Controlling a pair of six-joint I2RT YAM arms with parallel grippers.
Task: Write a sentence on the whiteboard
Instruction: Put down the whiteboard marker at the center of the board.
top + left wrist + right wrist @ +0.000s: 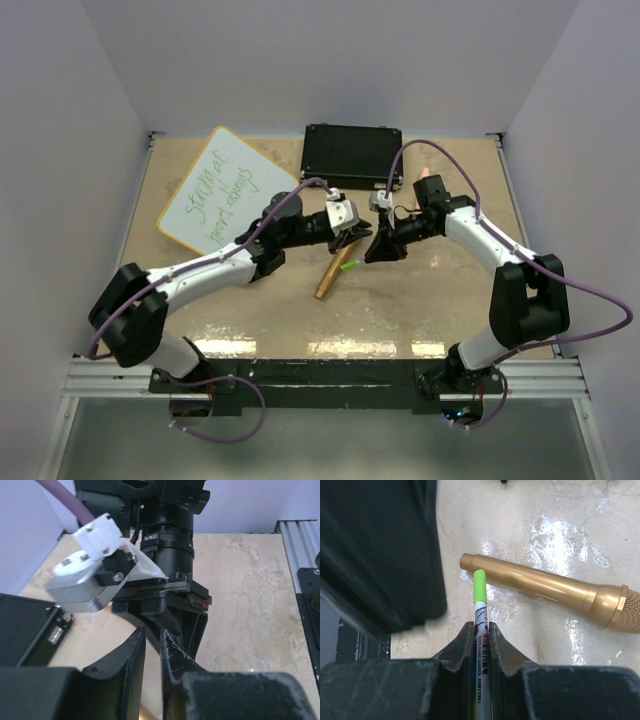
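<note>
Marker (479, 587) sits clamped between the fingers of my right claw (480, 626). Its white printed barrel runs up through the jaws and its green end sticks out ahead of the tips. Just beyond that green end a gold microphone (545, 587) lies flat on the tan worktop (530, 525). In the right wrist view the green end reaches the microphone's plain tail, though I cannot tell whether the two touch.

My left claw (152, 642) is drawn together, with only a sliver of light between its two fingers. It faces my right claw tip to tip, near it, above the middle of the worktop.

The whiteboard (222, 190) lies flat, well off to the left of my left claw and beyond it, turned at an angle. Near it to the right is the black case (352, 157), which lies beyond both claws. The sentence (222, 200) runs across the board in thin green lettering, in two lines; I cannot read it for certain.
</note>
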